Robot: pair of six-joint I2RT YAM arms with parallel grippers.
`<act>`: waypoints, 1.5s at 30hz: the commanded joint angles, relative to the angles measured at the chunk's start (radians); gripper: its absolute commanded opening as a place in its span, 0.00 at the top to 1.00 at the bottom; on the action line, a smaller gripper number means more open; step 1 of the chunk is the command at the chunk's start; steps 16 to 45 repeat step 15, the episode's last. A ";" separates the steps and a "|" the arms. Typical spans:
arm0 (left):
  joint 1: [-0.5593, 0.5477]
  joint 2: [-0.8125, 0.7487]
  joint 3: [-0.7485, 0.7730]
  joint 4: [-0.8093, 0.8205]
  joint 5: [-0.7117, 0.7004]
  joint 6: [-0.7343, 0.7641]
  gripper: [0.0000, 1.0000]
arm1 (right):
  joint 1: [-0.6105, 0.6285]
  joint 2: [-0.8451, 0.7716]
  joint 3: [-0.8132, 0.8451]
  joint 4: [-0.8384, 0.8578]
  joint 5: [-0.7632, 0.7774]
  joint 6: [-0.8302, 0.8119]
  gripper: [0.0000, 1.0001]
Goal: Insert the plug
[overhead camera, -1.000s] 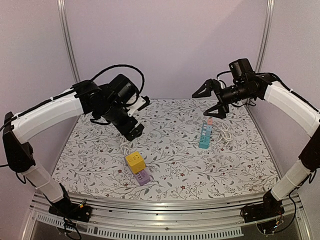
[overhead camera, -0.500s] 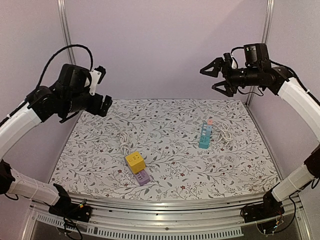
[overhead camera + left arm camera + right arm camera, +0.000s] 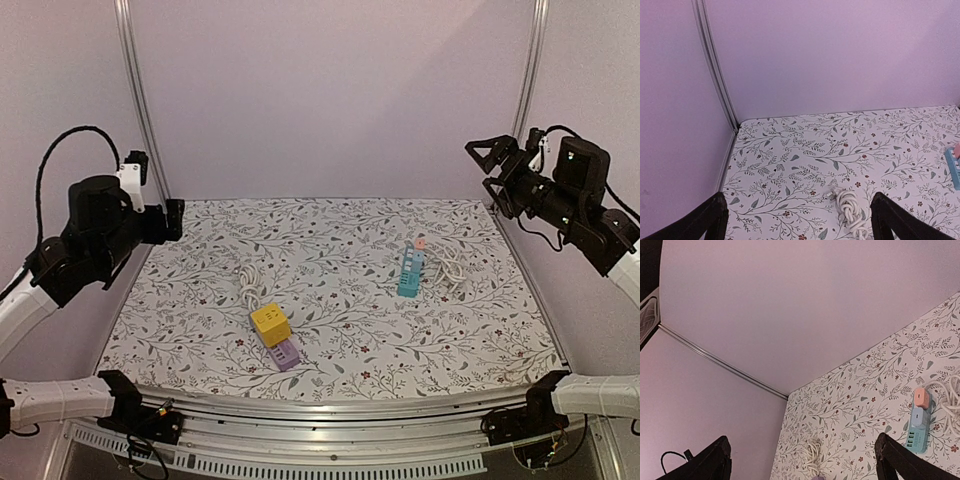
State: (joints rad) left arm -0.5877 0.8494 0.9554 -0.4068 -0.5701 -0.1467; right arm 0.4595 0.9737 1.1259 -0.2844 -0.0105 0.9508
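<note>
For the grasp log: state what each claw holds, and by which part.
Nothing is held: the left claw and the right claw are both open and empty.

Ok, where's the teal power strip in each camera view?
Top external: the teal power strip lies right of centre.
Left wrist: the strip is cut off by the right edge.
Right wrist: the strip sits at lower right.
Shared landmark: the coiled white cable, left of the strip in every view.

Lab booth: aluminium frame [image 3: 138, 100], plain walls [image 3: 330, 90]
</note>
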 commanded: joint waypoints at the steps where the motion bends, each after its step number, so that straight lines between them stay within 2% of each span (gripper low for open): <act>1: 0.027 -0.014 -0.026 0.072 -0.021 -0.038 0.01 | 0.002 -0.012 -0.005 0.075 0.092 0.020 0.01; 15: 0.052 0.005 -0.013 0.081 -0.054 -0.048 0.00 | 0.002 0.012 0.028 0.044 0.137 -0.008 0.01; 45: 0.052 0.005 -0.013 0.081 -0.054 -0.048 0.00 | 0.002 0.012 0.028 0.044 0.137 -0.008 0.01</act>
